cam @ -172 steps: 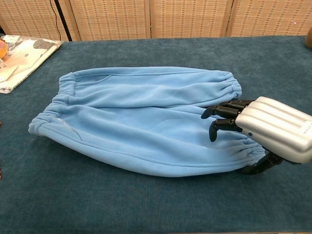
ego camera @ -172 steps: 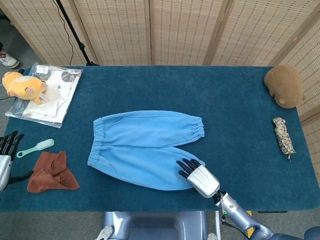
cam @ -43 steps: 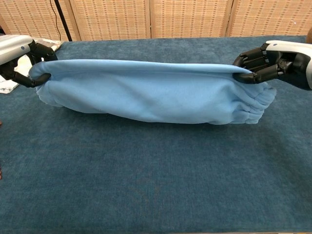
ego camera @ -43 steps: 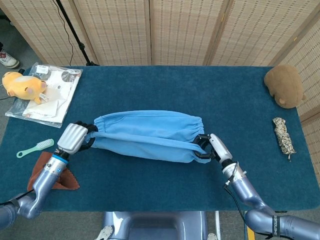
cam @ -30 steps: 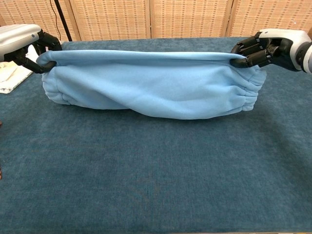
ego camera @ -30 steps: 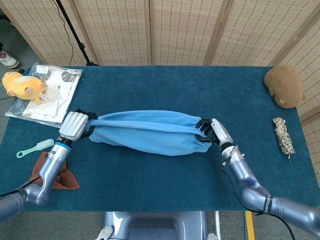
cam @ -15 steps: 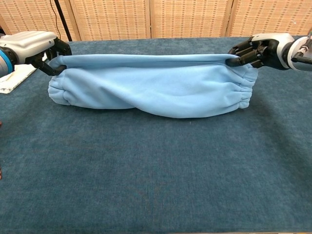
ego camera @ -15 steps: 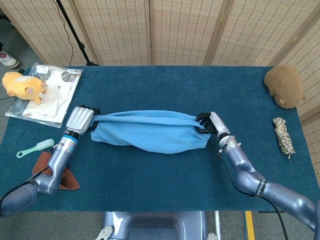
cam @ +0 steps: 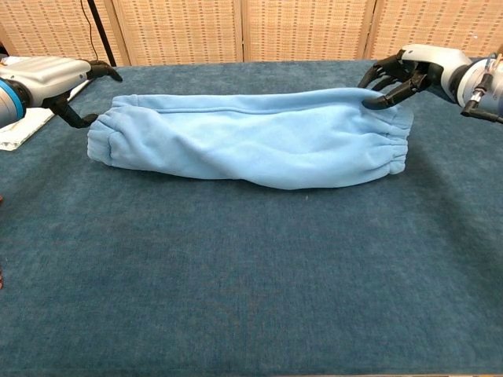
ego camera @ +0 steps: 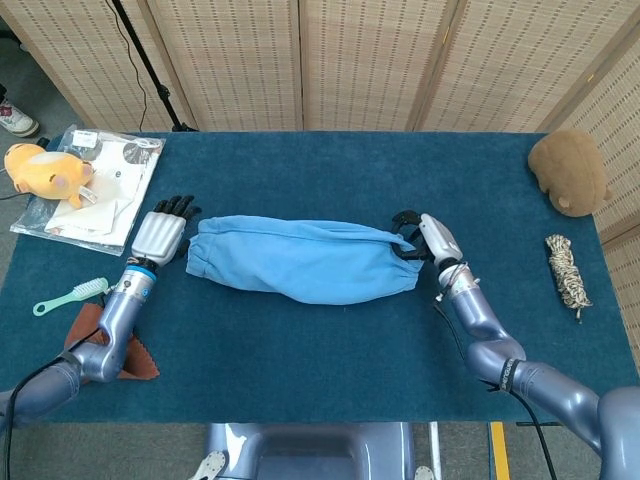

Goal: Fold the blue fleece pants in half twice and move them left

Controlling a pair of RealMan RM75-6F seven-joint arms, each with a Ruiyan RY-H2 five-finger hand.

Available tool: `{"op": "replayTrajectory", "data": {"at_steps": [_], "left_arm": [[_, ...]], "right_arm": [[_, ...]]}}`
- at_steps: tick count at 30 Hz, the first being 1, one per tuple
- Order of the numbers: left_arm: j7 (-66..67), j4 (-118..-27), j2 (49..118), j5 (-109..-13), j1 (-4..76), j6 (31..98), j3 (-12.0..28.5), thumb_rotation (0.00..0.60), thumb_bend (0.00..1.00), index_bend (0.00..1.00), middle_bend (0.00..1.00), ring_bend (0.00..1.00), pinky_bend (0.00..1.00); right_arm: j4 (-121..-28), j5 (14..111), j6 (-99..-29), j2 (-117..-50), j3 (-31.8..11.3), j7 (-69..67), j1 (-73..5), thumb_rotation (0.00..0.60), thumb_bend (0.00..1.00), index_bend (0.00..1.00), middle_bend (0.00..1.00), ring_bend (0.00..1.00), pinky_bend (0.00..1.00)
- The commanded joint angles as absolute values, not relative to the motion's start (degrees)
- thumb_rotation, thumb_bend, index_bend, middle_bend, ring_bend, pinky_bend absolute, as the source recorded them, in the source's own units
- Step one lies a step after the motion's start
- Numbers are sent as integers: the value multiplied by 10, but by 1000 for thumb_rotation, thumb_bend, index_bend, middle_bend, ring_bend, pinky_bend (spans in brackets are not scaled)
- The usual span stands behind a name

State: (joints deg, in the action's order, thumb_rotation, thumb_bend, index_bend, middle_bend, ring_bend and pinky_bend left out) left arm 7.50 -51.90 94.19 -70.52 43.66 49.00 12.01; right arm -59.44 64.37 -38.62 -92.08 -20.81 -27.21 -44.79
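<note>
Pants [ego camera: 300,258] of blue fleece lie folded lengthwise in a long band across the middle of the bench [ego camera: 330,165], waistband toward the left edge and gathered cuffs toward the right; the chest view shows them [cam: 251,145] on the blue cloth cover with their far edge still raised at the right hand. The left hand [ego camera: 160,235] sits just beside the waistband end with its fingers [ego camera: 180,205] spread apart and pointing toward the far edge, holding nothing; in the chest view this hand [cam: 55,78] hangs open, thumb dropped down close to the fabric but apart from it. The right hand [ego camera: 425,238] is at the cuff end, its fingers [ego camera: 405,218] loosely spread; in the chest view that hand [cam: 409,71] still has the top edge of the fabric between thumb and fingers.

Near the far left corner lie a clear plastic bag [ego camera: 95,185] with white contents and an orange plush toy [ego camera: 45,170] on its left side. Toward the near left corner are a mint-green brush [ego camera: 70,297] and a crumpled brown cloth [ego camera: 90,340], partly covered by the left arm. By the far right corner sits a brown plush toy [ego camera: 568,170], and along the right edge, nearer, lies a bundle of rope [ego camera: 566,270].
</note>
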Motion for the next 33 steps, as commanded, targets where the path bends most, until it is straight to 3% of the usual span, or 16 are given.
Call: {"op": "replayTrajectory", "data": {"at_steps": [1, 5, 12, 15, 23, 33], "left_arm": [[101, -529, 938, -687, 438, 485, 125, 600, 416, 0, 0, 0, 14], [116, -547, 929, -679, 440, 482, 126, 600, 409, 0, 0, 0, 0], [47, -628, 865, -706, 424, 507, 129, 600, 395, 0, 0, 0, 0], [23, -673, 822, -719, 411, 515, 124, 600, 385, 0, 0, 0, 0], [4, -761, 736, -736, 353, 577, 104, 600, 189, 0, 0, 0, 0], [-1, -891, 652, -704, 268, 652, 88, 600, 183, 0, 0, 0, 0]], "right_arm": [[-556, 698, -429, -933, -187, -287, -446, 600, 0, 90, 0, 0, 37], [-542, 716, -460, -937, -181, -267, -445, 600, 0, 62, 0, 0, 0], [-599, 762, -529, -893, -165, -262, -422, 600, 0, 65, 0, 0, 0], [-631, 781, -539, -862, -151, -270, -410, 600, 0, 92, 0, 0, 0], [-656, 869, -597, -817, -92, -291, -384, 600, 0, 186, 0, 0, 1], [-618, 955, -659, -823, -39, -305, -384, 600, 0, 297, 26, 0, 58]]}}
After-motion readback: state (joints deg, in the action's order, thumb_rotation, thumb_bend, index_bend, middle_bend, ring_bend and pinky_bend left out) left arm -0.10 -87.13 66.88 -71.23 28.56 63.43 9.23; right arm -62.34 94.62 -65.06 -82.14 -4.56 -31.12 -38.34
